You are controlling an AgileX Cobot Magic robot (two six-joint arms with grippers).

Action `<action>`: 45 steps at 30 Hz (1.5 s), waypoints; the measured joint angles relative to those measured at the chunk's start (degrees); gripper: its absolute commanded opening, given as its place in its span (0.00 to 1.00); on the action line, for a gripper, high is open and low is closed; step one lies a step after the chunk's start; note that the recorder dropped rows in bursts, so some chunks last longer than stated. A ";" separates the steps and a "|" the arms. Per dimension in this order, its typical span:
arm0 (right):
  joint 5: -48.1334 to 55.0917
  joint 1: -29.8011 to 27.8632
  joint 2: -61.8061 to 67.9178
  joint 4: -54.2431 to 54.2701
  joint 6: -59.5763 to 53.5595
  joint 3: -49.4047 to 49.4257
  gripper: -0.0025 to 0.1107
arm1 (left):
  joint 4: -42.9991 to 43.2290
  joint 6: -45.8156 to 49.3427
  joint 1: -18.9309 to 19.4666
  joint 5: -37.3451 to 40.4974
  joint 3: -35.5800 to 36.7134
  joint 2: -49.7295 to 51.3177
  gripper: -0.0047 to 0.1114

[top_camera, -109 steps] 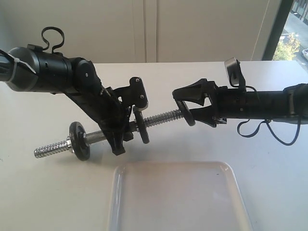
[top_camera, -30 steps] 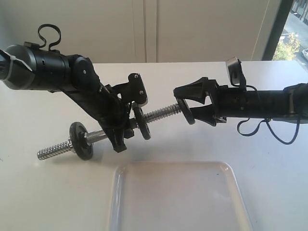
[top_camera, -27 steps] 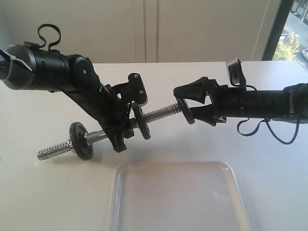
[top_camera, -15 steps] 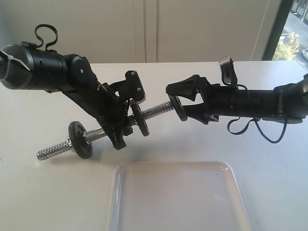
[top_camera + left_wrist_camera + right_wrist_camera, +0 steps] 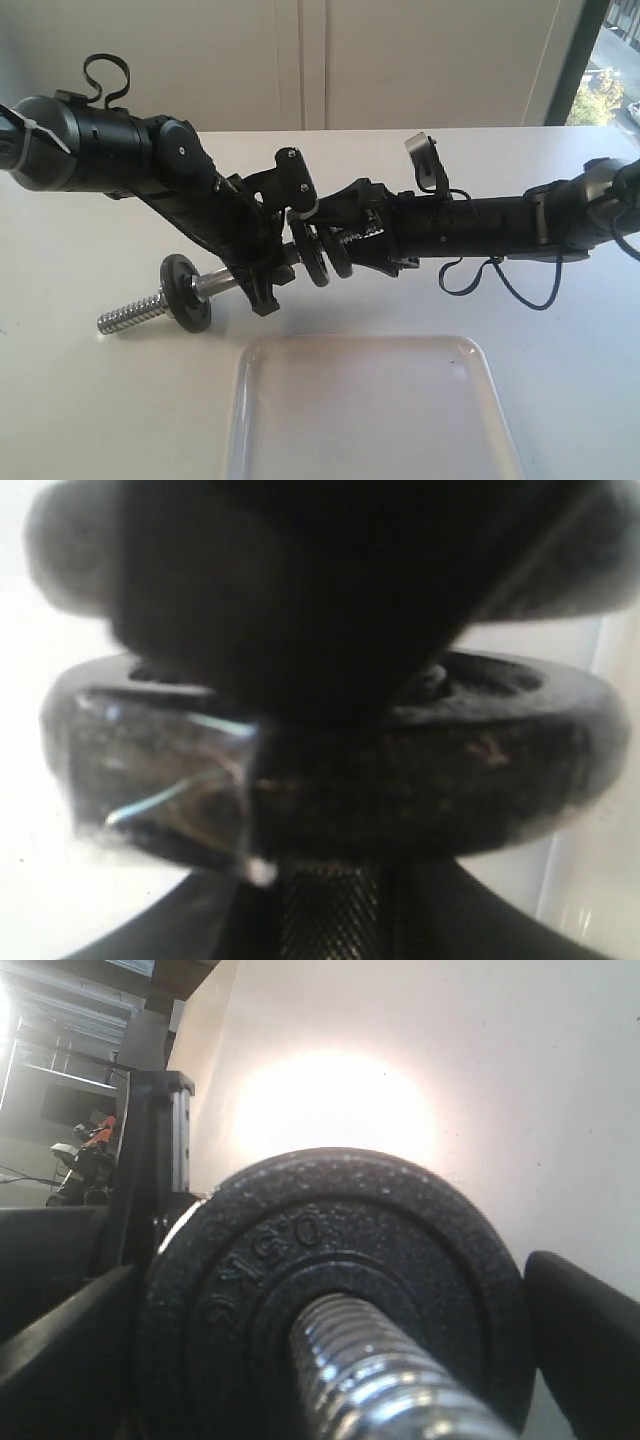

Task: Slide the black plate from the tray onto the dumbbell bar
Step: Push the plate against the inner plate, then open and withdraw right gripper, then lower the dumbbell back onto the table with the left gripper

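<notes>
The black plate point(image 5: 341, 264) point(image 5: 300, 1210) is threaded onto the right end of the dumbbell bar point(image 5: 215, 284), whose threaded tip point(image 5: 400, 1390) passes through its centre hole. My right gripper point(image 5: 346, 246) is shut on the black plate's rim, one finger point(image 5: 60, 1360) on each side. The plate sits close beside another black disc point(image 5: 315, 256) point(image 5: 400, 780) on the bar. A third black disc point(image 5: 186, 293) rides near the bar's left end. My left gripper point(image 5: 268, 288) is shut on the knurled middle of the bar point(image 5: 330, 910), holding it tilted above the table. The white tray point(image 5: 360, 420) lies in front, with nothing in it.
The white table point(image 5: 90, 400) spreads around the tray. A window edge point(image 5: 605, 60) shows at the far right. Cables point(image 5: 500, 285) hang under the right arm. The left arm's body point(image 5: 100, 150) stretches in from the upper left.
My right gripper has travelled left with the black plate, sliding it over the threaded end until it sits beside the inner disc. The left arm and bar shifted slightly right.
</notes>
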 measured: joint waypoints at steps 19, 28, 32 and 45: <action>1.24 0.00 0.00 -1.71 0.29 0.00 0.95 | -0.48 -0.89 0.21 -1.17 0.00 0.00 0.04; 4.14 -2.58 0.00 -2.69 0.75 0.00 0.95 | -0.70 -1.72 0.44 -1.88 0.00 0.00 0.04; 5.65 -5.64 -0.36 -1.73 0.75 0.00 0.95 | 0.72 -1.72 0.44 -1.24 0.00 0.10 0.04; 5.79 -11.58 -0.36 -2.19 2.81 0.00 0.95 | 2.28 -1.50 0.44 -0.38 0.00 2.70 0.04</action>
